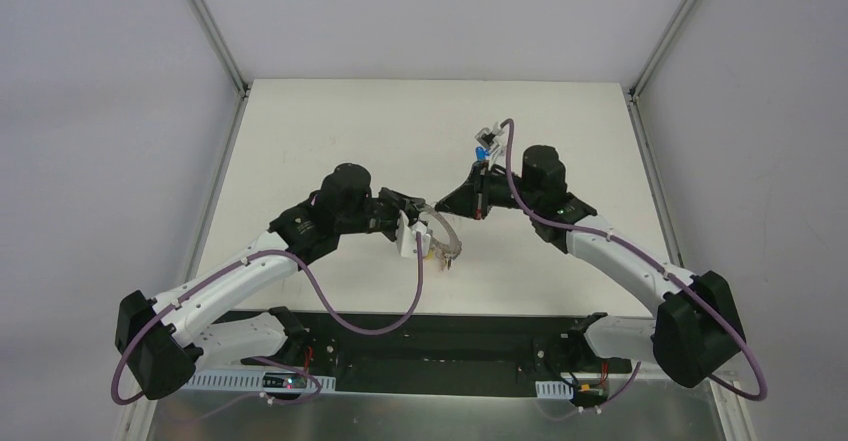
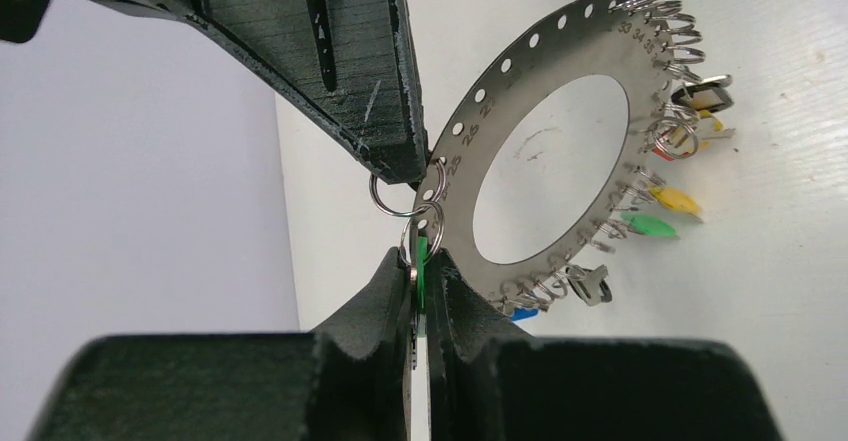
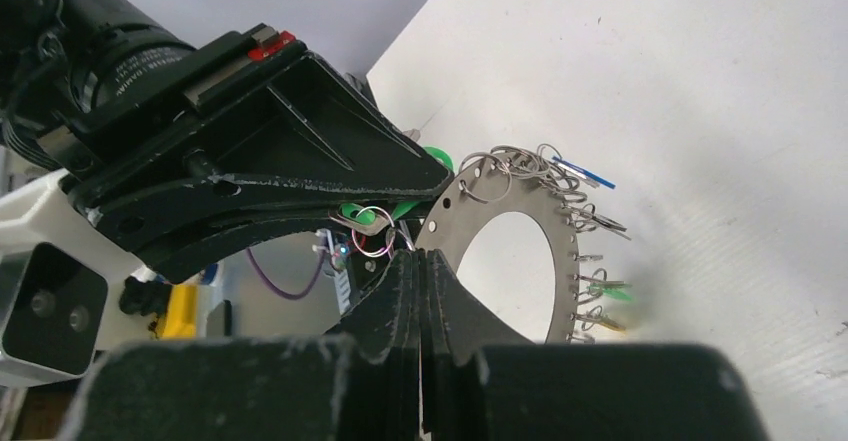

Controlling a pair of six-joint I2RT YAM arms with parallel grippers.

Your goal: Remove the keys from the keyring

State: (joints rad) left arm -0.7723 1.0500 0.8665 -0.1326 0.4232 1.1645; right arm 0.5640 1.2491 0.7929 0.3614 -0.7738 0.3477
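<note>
Both pairs of jaws are closed. We see the left gripper (image 2: 418, 279) pinching the green plastic head of one key (image 2: 421, 253) between its fingertips, with only a sliver of green showing in the seam. That key's small split ring (image 2: 418, 223) rises from the pinch to a hole in the rim of the keyring (image 2: 610, 41). The right gripper (image 3: 421, 261) has its fingers pressed together with no gap, and its tips meet the same stretch of rim, just beside the left gripper. Whether the thin metal sits between the pads we cannot tell. Another small split ring hangs right at that tip.

The keyring is a flat grey hoop with a row of numbered holes around its rim, raised on edge between the two grippers near the middle of the table (image 2: 790, 291). Along its far side we see more keys (image 2: 675, 201) on their own split rings, with yellow, green and blue heads, low by the white surface. From above, the left arm (image 1: 250, 271) and the right arm (image 1: 620, 251) reach inward, and their grippers meet at the keyring.
</note>
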